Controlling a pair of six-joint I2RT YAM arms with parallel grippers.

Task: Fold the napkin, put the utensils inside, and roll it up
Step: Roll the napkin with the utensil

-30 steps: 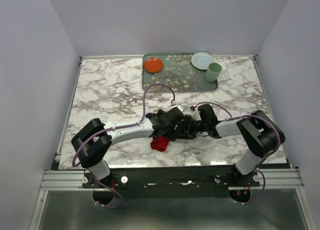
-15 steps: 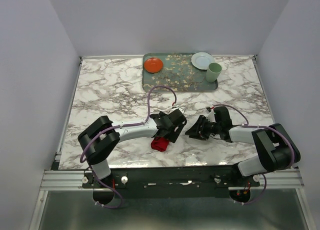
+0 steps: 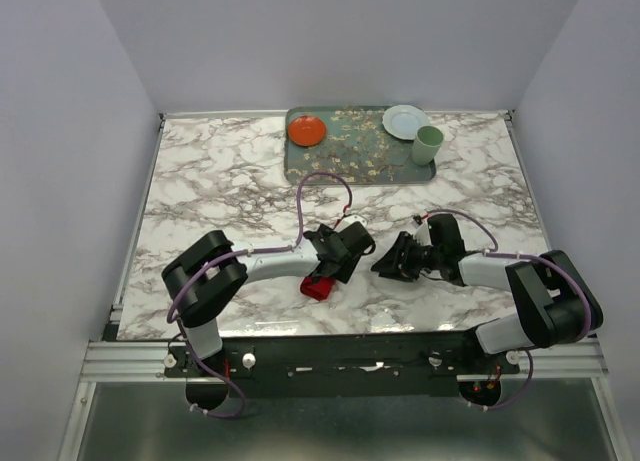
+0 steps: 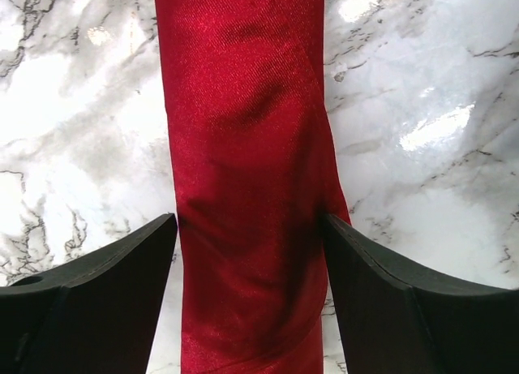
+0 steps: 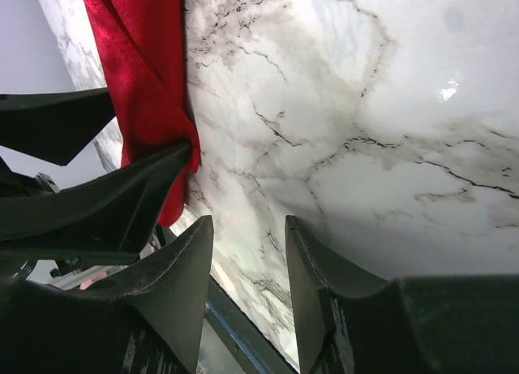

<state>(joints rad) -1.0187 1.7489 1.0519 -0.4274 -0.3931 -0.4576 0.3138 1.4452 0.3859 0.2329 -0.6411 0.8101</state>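
The red napkin lies as a narrow roll on the marble table near the front edge. My left gripper is over its far end. In the left wrist view the roll runs between the two black fingers, which touch both its sides; the left gripper is closing on it. My right gripper is to the right of the roll, apart from it, open and empty. The right wrist view shows the napkin at upper left. The utensils are hidden.
A patterned green tray stands at the table's back, with a small orange-red plate, a white plate and a pale green cup. The table's front edge is close below the right gripper.
The right gripper has pulled away to the right from the napkin and now rests there. The left gripper has stayed on the roll, shifting only slightly.
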